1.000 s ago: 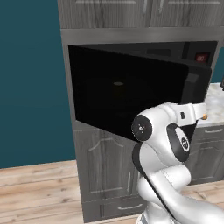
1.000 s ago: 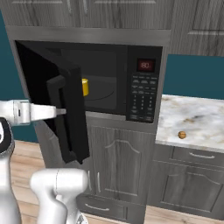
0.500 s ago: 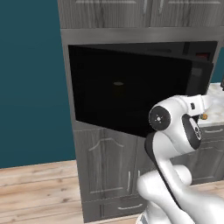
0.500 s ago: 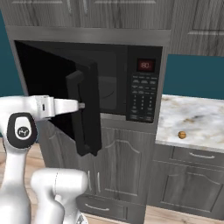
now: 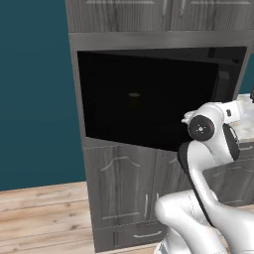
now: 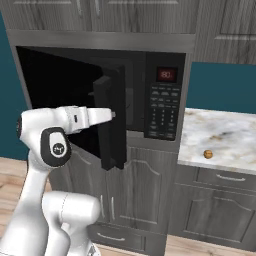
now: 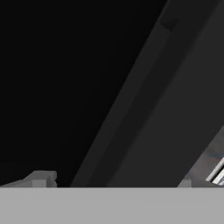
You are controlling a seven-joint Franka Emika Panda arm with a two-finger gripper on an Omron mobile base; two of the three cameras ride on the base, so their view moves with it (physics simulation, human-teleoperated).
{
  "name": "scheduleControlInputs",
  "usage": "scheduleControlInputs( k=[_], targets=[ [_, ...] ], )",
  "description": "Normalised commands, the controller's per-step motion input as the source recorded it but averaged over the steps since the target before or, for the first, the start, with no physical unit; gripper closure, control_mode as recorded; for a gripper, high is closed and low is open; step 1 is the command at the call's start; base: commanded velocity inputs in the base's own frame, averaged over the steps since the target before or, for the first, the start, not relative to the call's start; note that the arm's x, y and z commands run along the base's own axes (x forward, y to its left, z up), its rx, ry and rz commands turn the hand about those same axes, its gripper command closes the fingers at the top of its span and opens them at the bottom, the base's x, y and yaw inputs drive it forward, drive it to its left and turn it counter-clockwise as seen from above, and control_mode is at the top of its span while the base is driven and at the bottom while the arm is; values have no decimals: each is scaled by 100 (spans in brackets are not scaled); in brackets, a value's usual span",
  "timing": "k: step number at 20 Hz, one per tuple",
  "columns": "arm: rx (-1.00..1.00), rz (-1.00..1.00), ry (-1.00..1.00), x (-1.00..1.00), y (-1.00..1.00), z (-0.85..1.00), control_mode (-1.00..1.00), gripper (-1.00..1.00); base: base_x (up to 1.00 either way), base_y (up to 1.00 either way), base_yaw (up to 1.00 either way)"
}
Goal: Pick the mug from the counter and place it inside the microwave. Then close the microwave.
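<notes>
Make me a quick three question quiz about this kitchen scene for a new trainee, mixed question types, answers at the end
1. True or false: the microwave door is fully shut.
2. Multiple choice: what lies on the counter right of the microwave? A) a red plate B) a small brown round lump C) a glass bottle
3. Fill in: the arm's tool is at the door's ____ face, the side with the bar handle.

Key: 1. False, the door stands partly open, swung out from its hinge on the left. 2. B. 3. Outer.
</notes>
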Motion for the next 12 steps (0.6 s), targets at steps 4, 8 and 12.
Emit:
scheduleControlInputs(
  k=[4,8,12],
  targets=[
    [0,6,0,23,-6,0,-100,-100,0,0,0],
    [0,3,0,33,-3,0,-100,-100,0,0,0],
    [0,2,0,44,-5,0,-100,-100,0,0,0]
  ],
)
